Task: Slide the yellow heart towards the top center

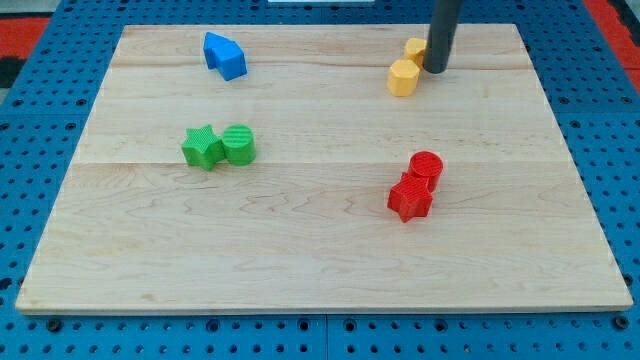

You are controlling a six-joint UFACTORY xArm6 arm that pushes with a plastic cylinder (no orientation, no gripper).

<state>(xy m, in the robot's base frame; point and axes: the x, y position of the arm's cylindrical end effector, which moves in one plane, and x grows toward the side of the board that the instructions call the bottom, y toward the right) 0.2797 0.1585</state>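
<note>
So, counting what's on the wooden board (320, 260): eight blocks in total, two blue, two green, two yellow, two red.

Going left to right: the two blue blocks sit touching in the upper left of the frame, a triangular one on the left and a cube-like one on its right. Below them, left of centre, are the two greens touching each other: a green star (202, 147) on the left and a green cylinder (239, 144) on its right.

Right of centre, lower down, the two reds are pressed together too: a red cylinder (426, 166) behind and a red star (410, 198) in front of it.

Up at the top right are the two yellows. One yellow block (403, 77) looks roughly hexagonal, and the other, the yellow heart (415, 48), sits just above and right of it, partly hidden so I can't fully make out the shape. My tip (436, 69) is right against the heart's right side, just right of the hexagon one.

No jaws on this rig, just the dark rod, so nothing gripped.

No writing or labels that I can read anywhere. The board rests on a blue pegboard (40, 100).
</note>
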